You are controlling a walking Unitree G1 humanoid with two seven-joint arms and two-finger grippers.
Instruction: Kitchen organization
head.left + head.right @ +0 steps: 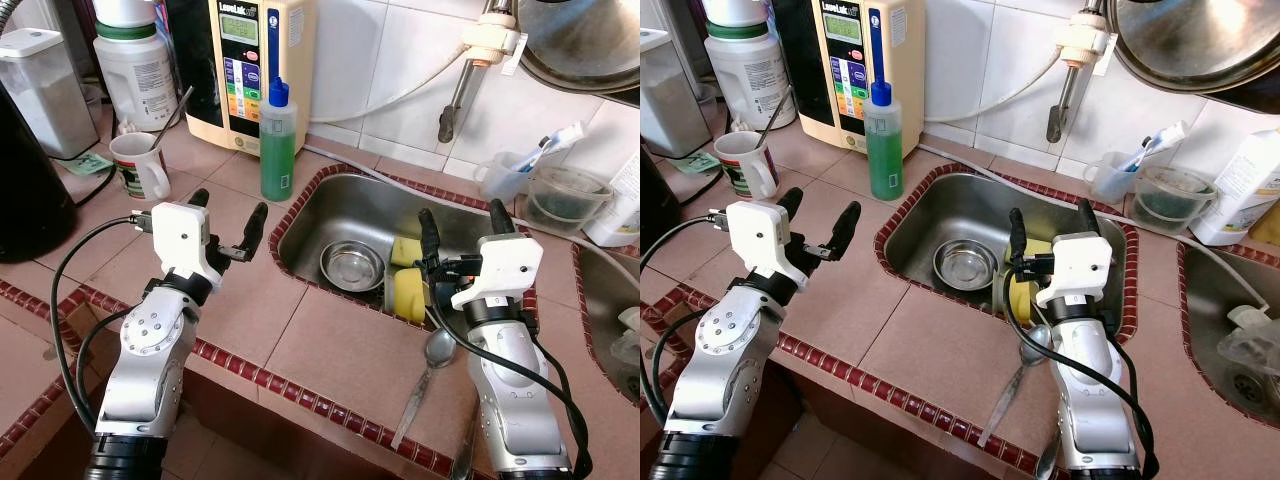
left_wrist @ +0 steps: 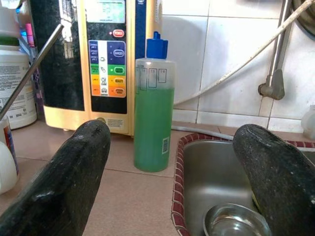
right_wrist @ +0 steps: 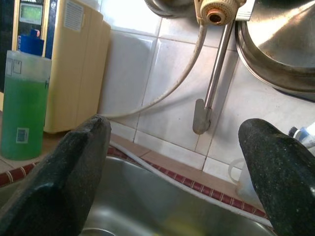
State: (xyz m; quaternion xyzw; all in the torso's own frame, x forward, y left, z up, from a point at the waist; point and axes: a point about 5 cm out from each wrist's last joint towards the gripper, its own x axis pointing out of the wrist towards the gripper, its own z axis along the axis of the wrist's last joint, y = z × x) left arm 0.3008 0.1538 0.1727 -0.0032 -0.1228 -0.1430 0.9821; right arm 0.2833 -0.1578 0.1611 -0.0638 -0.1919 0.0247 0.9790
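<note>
Showing a tiled kitchen desk [image 1: 330, 350] with an inset steel sink [image 1: 372, 222]. Left pincer [image 1: 228, 216]: fingers spread, empty, held above the desk left of the sink, aimed toward the green soap bottle [image 1: 277, 142]. Right pincer [image 1: 461, 226]: fingers spread, empty, poised over the sink's near right corner, pointing at the back wall. Inside the sink: a small steel bowl [image 1: 352, 267] on the basin floor; two yellow sponges [image 1: 408, 293] to its right, by the near rim. On the desk just before the sink: a metal spoon [image 1: 424, 380], bowl end nearest the rim, beside the right arm. Far left: a white mug [image 1: 137, 165] with a metal rod standing in it. Behind the bottle, against the wall: a cream water ionizer [image 1: 247, 70]. Right of the sink: a clear plastic cup [image 1: 500, 175] holding a toothbrush.
</note>
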